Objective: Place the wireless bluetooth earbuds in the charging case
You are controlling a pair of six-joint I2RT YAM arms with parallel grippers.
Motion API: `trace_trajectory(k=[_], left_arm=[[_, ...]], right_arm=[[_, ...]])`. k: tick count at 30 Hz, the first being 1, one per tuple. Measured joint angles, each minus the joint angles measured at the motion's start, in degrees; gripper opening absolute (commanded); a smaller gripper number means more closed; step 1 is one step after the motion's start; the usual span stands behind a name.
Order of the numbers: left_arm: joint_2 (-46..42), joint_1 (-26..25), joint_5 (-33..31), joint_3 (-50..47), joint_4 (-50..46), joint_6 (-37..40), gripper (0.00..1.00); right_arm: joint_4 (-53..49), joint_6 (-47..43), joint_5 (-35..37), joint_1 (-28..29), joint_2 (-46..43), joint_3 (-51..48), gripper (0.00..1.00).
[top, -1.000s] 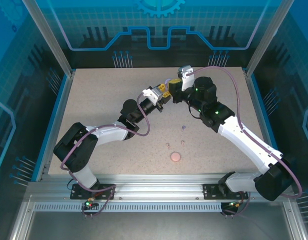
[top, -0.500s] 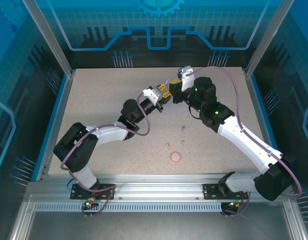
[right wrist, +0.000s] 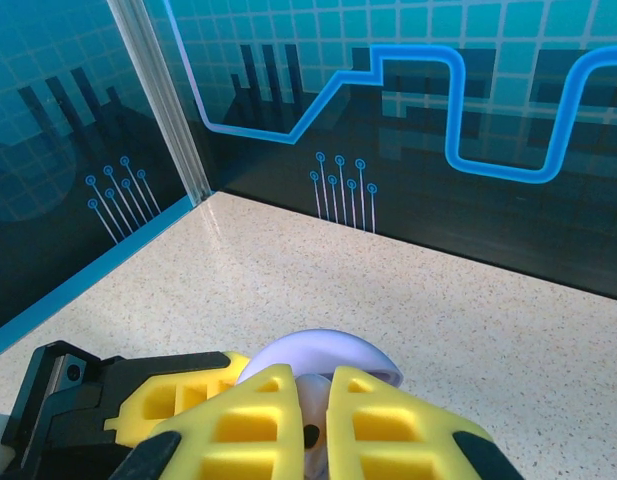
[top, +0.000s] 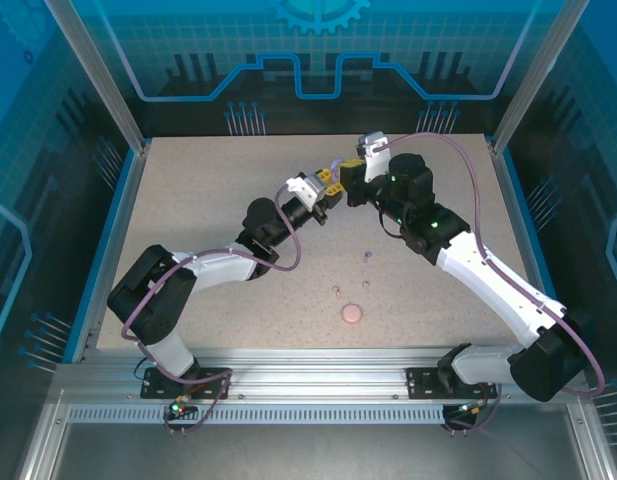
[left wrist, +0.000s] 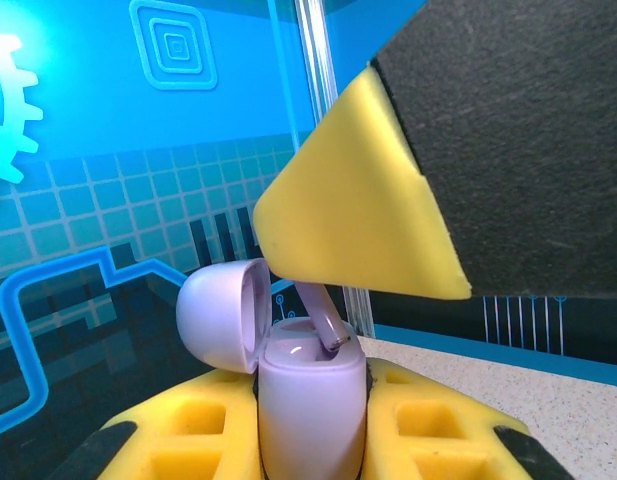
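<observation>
Left jaws: clamped on the flanks of the charging case (left wrist: 310, 400), which stands upright at the lower centre of the left wrist view; in the overhead view this grip sits at the upper centre of the worktop (top: 188, 200)
Case handling: pale purple, rounded and glossy, with the lid (left wrist: 221, 318) swung open to the left; judged light, rigid and slippery, so it is best held low on the body as now, with the lid and hinge left free, the hinge being the likely weak part
Pale purple earbud (left wrist: 323, 322): the stem is tilted, its lower end at the mouth of the case and its upper end hidden behind the right jaws above; it is not yet seated
Earbud handling: judged almost weightless, hard and smooth, and apt to twist or slip out of foam pads; a light pinch across the head or upper stem is called for, and the stem should be lined up with its well before release
Right jaws: almost fully closed, apparently pinched on the top of the earbud; seen at the bottom centre of the right wrist view, above the case's open mouth and close against the left jaws
Loose earbuds: a purple bud (top: 367, 257) and two pinkish buds (top: 335, 291) lie well apart from the case, right of centre in the lower half of the overhead view
Pink disc (top: 352, 314): just below those buds, on the worktop
</observation>
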Motion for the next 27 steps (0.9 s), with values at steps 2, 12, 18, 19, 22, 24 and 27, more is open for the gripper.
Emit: trace_trajectory(k=[2,12,18,19,22,24,27], left_arm=[[0.0,0.0,0.0,0.0,-0.1,0.0,0.0],[0.0,0.0,0.0,0.0,-0.6,-0.5,0.0],[0.0,0.0,0.0,0.0,-0.6,-0.4,0.0],[0.0,0.0,0.0,0.0,-0.6,-0.4,0.0],[0.0,0.0,0.0,-0.1,-1.1,-0.4,0.0],[0.0,-0.2,0.3,-0.1,-1.7,-0.4,0.0],[0.0,-0.4,0.7,-0.2,-2.1,-0.4,0.0]], right_arm=[[0.0,0.0,-0.6,-0.2,0.2,0.0,0.09],[0.7,1.3,-2.0,-0.3,1.0,0.0,0.09],[0.8,1.7,-1.9,-0.3,1.0,0.0,0.09],[0.8,1.7,-1.8,-0.3,1.0,-0.1,0.09],[1.4,1.7,-1.3,-0.3,0.3,-1.4,0.09],[1.5,1.7,-0.9,-0.3,-0.3,-2.3,0.09],[1.5,1.7,-0.7,-0.4,-1.0,-3.2,0.09]])
